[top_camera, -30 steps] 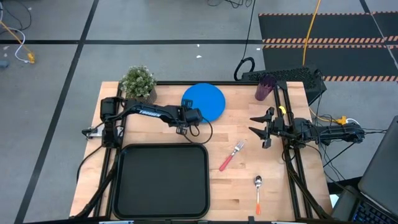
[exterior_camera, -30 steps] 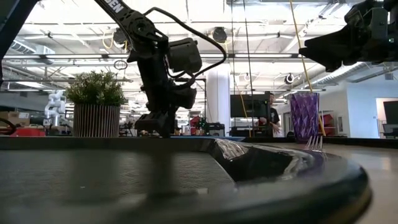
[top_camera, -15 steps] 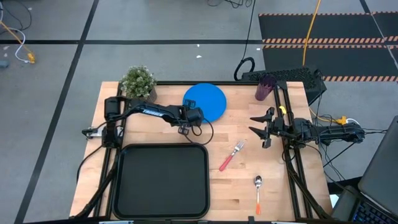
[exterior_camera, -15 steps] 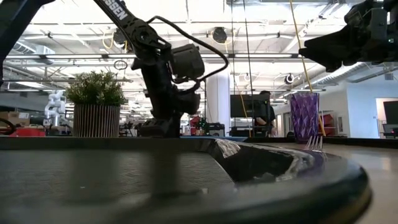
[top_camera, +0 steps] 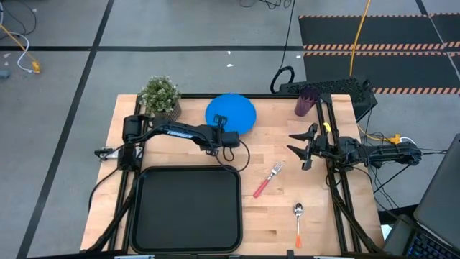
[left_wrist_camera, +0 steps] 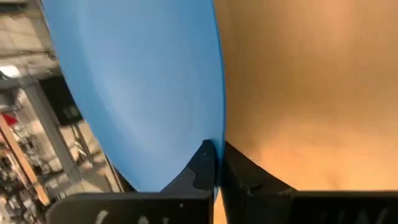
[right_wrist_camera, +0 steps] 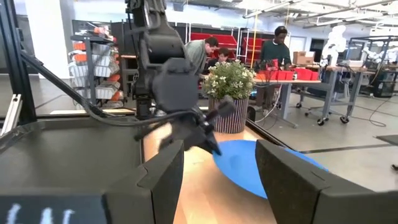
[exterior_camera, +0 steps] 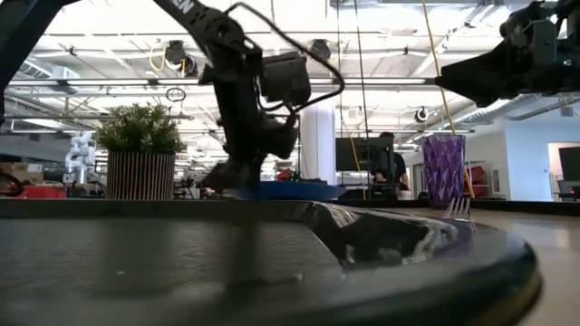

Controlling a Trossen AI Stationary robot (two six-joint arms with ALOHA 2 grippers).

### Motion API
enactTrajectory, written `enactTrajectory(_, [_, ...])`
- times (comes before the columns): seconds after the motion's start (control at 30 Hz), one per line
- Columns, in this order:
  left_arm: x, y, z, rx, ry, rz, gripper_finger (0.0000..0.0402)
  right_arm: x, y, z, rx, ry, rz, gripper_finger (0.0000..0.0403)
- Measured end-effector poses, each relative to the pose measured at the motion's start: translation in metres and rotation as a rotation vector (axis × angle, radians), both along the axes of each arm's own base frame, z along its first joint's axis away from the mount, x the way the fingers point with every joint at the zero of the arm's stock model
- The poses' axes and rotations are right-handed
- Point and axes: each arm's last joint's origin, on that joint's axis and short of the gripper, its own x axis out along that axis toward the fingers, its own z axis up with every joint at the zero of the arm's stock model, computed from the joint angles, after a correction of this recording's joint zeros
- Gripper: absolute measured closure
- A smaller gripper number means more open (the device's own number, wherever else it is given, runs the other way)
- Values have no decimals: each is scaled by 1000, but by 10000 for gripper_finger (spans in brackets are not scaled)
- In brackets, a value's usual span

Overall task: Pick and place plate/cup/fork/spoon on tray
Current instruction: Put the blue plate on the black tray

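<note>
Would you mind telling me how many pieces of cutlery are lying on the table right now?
2. The fork lies on the bare wood just right of the tray. The spoon lies nearer the front edge, further right. Neither is on the tray; none appear hidden.

The wooden table (top_camera: 280, 208) bears the tray (top_camera: 187, 208), fork (top_camera: 267, 180), spoon (top_camera: 298, 223), cup (top_camera: 305, 102) and potted plant (top_camera: 159, 95).

1. The left arm is reaching across the table, its left gripper (top_camera: 225, 134) pinching the near edge of the plate (top_camera: 230, 113) between closed fingers (left_wrist_camera: 202, 167).
2. The right gripper (top_camera: 298, 150) is hovering to the right of the plate, well apart from it, fingers (right_wrist_camera: 158, 180) half open.
</note>
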Motion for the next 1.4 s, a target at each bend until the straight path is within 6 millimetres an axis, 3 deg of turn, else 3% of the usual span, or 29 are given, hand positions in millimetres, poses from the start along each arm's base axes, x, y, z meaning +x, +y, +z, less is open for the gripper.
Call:
enactTrajectory(0.27, [-18, -73, 36, -29, 88, 122, 398, 0, 0, -1, 17, 9, 1, 209])
enactTrajectory(0.6, [-60, -156, 87, -81, -224, 261, 398, 0, 0, -2, 53, 5, 4, 209])
enactTrajectory(0.87, [-97, -225, 85, -188, -270, 321, 398, 1, 0, -7, 168, 27, 12, 209])
enactTrajectory(1.07, [-118, -257, 72, -112, -134, 352, 398, 1, 0, -9, 250, 36, 13, 209])
enactTrajectory(1.27, [-104, -290, 72, -141, -118, 323, 398, 1, 1, -14, 328, 65, 34, 209])
enactTrajectory(1.4, [-94, -316, 60, -178, -78, 319, 399, 1, 3, -15, 361, 81, 93, 209])
